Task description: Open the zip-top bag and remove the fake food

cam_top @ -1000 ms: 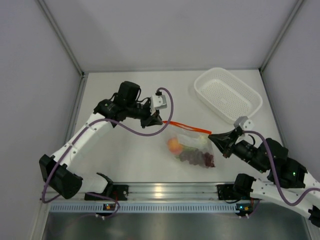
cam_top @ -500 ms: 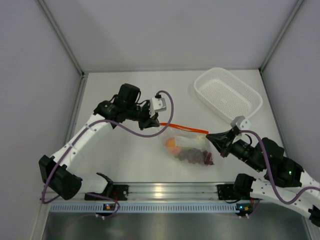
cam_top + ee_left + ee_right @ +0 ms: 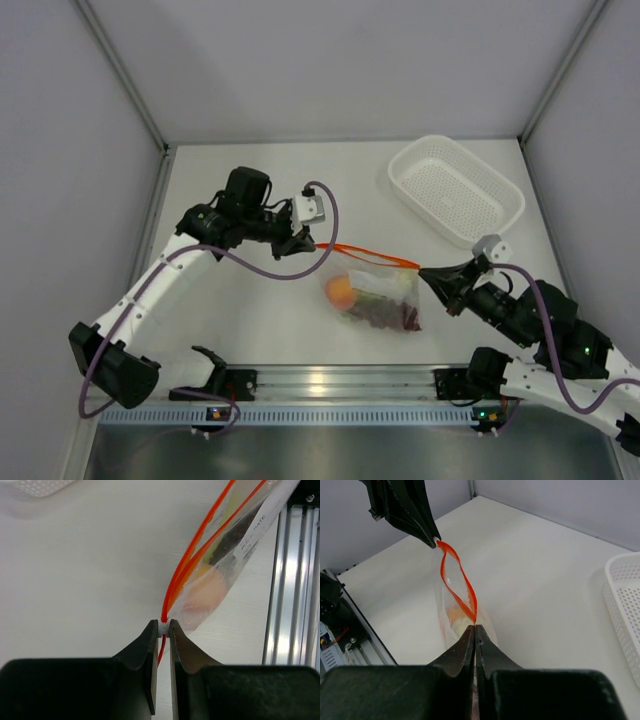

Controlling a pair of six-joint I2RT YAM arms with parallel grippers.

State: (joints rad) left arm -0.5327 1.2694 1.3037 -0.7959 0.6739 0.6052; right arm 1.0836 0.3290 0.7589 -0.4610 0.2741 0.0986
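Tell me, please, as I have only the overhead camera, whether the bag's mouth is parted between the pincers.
Observer: Yes. On the right wrist view the orange strip of the bag splits into an open loop between the left pincer and the right pincer.
Operator: Where does the left one grip?
Observer: Its own camera shows it shut on the strip's end, where both tracks meet.
Operator: And the right one?
Observer: Shut on the loop's other end.

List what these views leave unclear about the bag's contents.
Top view: the fake food inside the zip-top bag is too small to tell every piece.
Right wrist view: the right pincer hides most of it.
Left wrist view: the frame edge cuts off the bag's far end.
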